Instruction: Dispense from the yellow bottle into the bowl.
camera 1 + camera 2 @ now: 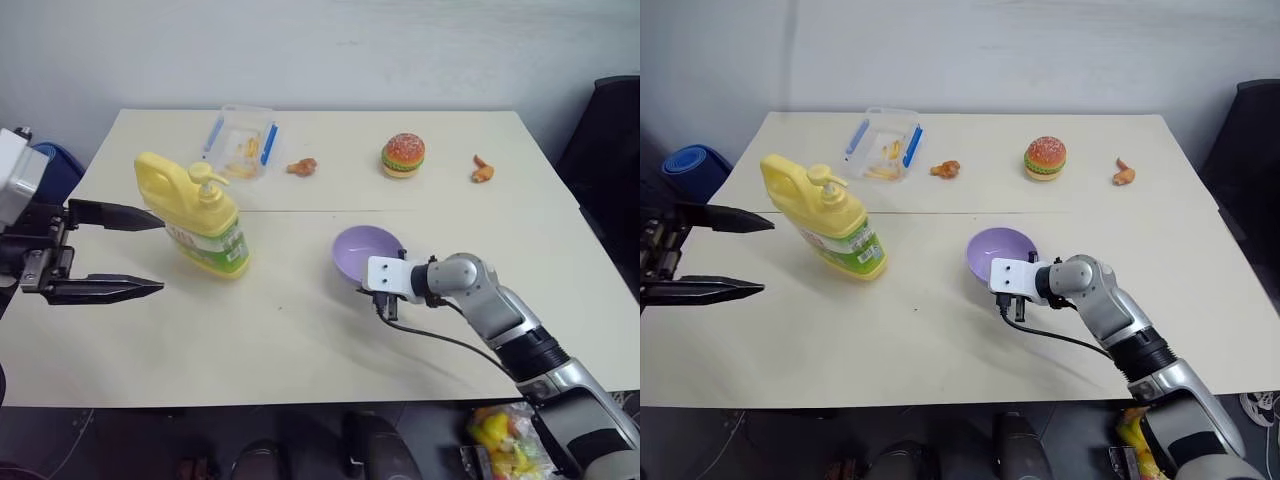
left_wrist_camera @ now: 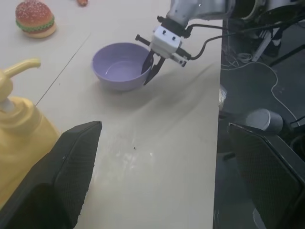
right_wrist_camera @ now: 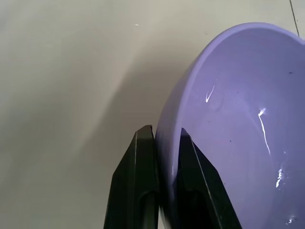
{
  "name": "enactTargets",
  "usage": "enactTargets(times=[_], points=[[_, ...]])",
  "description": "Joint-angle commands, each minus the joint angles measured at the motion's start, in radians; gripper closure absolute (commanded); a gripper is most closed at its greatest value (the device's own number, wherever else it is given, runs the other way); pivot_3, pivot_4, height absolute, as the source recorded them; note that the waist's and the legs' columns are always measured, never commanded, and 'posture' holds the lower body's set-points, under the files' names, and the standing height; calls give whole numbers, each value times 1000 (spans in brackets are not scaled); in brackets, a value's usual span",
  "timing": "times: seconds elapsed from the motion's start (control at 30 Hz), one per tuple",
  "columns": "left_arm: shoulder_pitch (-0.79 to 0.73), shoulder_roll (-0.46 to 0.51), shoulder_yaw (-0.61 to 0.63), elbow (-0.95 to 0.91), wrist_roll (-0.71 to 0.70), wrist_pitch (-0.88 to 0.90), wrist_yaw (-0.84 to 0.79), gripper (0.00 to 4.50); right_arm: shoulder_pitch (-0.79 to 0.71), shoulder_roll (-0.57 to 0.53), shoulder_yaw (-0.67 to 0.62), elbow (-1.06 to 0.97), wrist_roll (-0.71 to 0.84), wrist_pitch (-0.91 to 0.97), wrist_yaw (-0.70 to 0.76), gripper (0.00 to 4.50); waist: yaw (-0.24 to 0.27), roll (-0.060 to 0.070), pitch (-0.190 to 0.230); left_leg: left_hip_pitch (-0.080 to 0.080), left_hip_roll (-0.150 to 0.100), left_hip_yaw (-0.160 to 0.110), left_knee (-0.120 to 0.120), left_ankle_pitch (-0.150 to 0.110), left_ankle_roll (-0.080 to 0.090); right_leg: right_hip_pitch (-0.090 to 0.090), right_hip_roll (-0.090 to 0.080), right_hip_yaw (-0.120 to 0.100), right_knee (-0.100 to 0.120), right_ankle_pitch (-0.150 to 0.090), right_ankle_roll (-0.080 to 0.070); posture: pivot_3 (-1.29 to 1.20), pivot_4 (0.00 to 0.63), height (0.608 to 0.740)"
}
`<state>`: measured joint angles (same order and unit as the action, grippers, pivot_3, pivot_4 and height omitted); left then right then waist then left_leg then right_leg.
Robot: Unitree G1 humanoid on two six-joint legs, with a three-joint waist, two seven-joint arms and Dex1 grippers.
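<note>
Right hand (image 1: 382, 300) is pinched on the near rim of the bowl (image 1: 362, 246), mid-desk (image 1: 300, 350). Left hand (image 1: 150, 253) is spread wide and empty, just beside the yellow bottle (image 1: 195, 213), w/o touching. Pump looks unpressed, bowl looks dry; dispensing prob. still to do.

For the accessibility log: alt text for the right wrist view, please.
The right gripper pinches the rim of the lavender bowl, one black finger outside the wall and the other inside. Beside the bowl lies the bare beige table.
</note>
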<state>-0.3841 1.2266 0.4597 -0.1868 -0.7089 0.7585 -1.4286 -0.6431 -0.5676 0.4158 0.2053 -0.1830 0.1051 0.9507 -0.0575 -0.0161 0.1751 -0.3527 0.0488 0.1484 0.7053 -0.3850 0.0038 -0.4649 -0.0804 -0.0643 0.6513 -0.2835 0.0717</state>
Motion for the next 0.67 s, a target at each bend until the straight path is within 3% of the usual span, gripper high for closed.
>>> enactTargets(times=[0.03, 0.17, 0.33, 0.53, 0.67], points=[[-52, -11, -25, -2, -34, -12, 27, 0, 28, 4, -34, 0, -6, -26, -43, 3254, 1, 0, 0, 0, 0, 0, 0, 0, 0, 0, 0, 0, 1, 0, 0, 0, 150, 740], [-56, -10, -52, 21, -25, -29, 17, 0, 82, -62, -109, -170, 44, 50, -9, 1945, 4, 1, 1, 0, 0, 0, 0, 0, 0, 0, 0, 0, 1, 0, 0, 0, 150, 740], [3, 3, -19, 57, -1, -55, 6, 0, 159, -209, -376, -492, 329, 407, 126, 163, 10, 2, 2, 0, 1, 0, 1, 0, 0, 0, 0, 0, 2, 0, 1, 0, 150, 740], [117, 28, 87, 102, 20, -66, -20, 0, 358, -484, -741, -617, 623, 692, 341, 75, 32, 2, 2, 1, 0, -1, -1, 0, 0, 1, 2, -1, -5, 0, 0, 0, 150, 740], [122, 22, 112, 134, 17, -73, 0, 0, 387, -529, -878, -621, 768, 807, 348, 75, 33, 2, 2, 2, -1, -1, -2, 0, 1, 3, 1, 0, -6, 1, 1, 0, 150, 740]])
